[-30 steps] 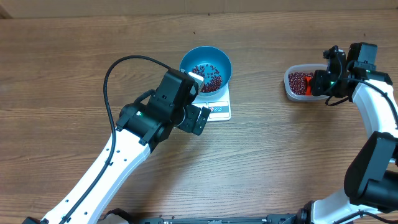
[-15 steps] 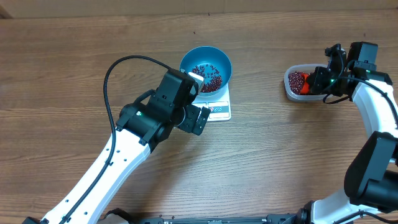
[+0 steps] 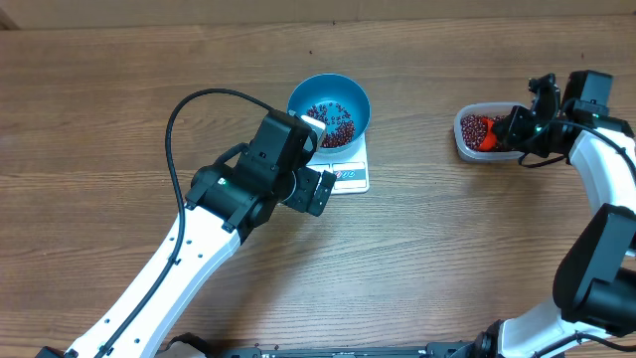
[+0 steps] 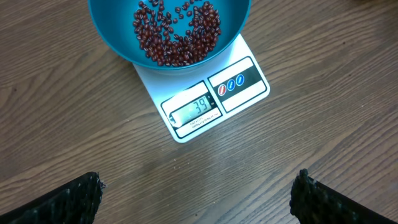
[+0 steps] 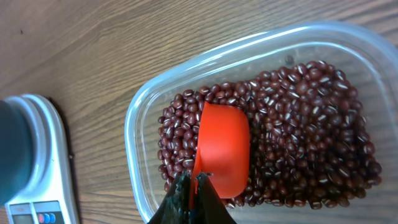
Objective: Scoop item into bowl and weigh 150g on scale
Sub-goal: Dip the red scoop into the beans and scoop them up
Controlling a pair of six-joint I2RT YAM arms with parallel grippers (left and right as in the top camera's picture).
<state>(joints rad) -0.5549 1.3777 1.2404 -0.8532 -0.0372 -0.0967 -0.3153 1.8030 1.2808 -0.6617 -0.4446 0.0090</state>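
My right pincer (image 5: 191, 185) is pinching the orange-red plastic scoop (image 5: 221, 146) among small maroon beans (image 5: 298, 124) — deep blue bowl (image 3: 328, 85) sitting well leftward.

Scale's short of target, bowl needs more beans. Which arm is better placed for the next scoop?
Right. The right claw is shut on the orange scoop, sunk in the beans in the clear tub. The left claw hangs open and empty in front of the scale and blue bowl.
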